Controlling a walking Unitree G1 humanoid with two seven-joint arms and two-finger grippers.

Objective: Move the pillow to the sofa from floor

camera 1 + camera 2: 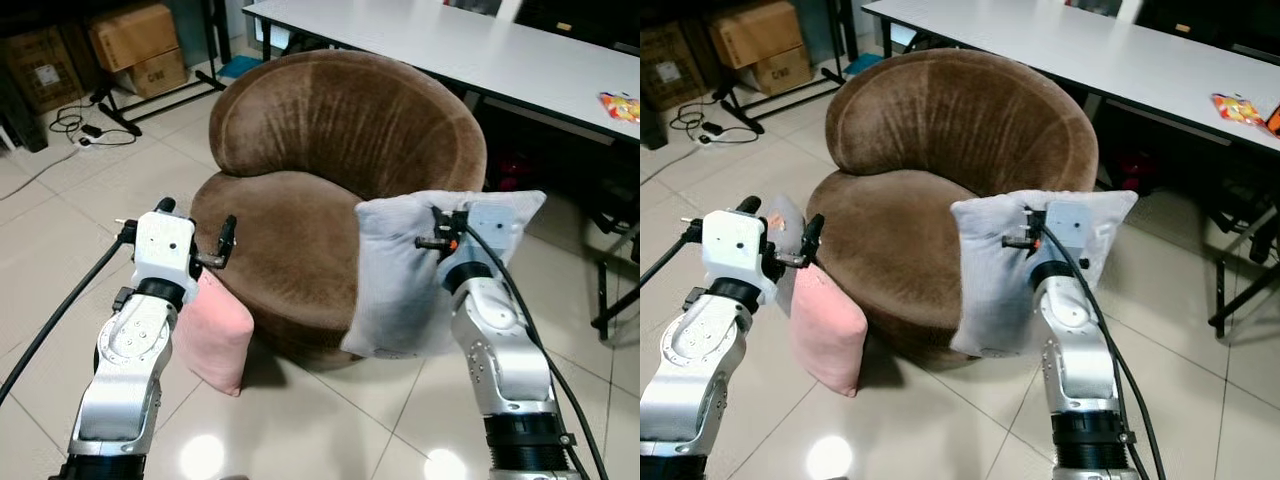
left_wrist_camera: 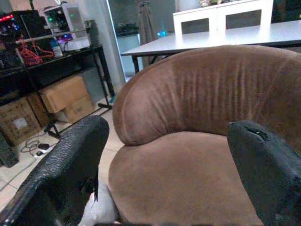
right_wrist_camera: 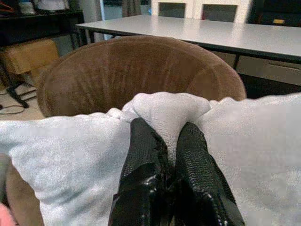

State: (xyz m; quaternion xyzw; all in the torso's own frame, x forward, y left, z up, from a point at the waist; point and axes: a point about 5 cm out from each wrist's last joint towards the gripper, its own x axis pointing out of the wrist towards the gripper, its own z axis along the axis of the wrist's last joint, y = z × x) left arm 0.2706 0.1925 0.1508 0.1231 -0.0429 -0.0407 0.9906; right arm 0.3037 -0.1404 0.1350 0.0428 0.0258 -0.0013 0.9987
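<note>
Pillow (image 1: 400, 280), pale grey, hangs clear of the floor in front of the sofa (image 1: 330, 180), its upper edge above the seat and its lower corner still below the seat front. Right gripper (image 3: 164, 141) has its two black fingers pressed together on a small bunched fold of the pillow's top edge, with the rest of the cushion drooping to either side. Risk, judged from this hold: so small a pinch of soft fabric may slip out under the pillow's weight, or the hanging lower part may catch on the seat front as it is carried over, dropping it back onto the tiles. Left gripper (image 1: 200, 250) hovers beside the sofa's left flank with fingers (image 2: 70, 160) spread wide apart and holding nothing; a pink pillow (image 1: 215, 340) leans against the sofa just below it, and a careless move could knock it over. Cardboard boxes (image 1: 140, 45) stand on the floor behind the sofa, flaps shut, contents hidden. Long white table (image 1: 450, 45) stands beyond.
</note>
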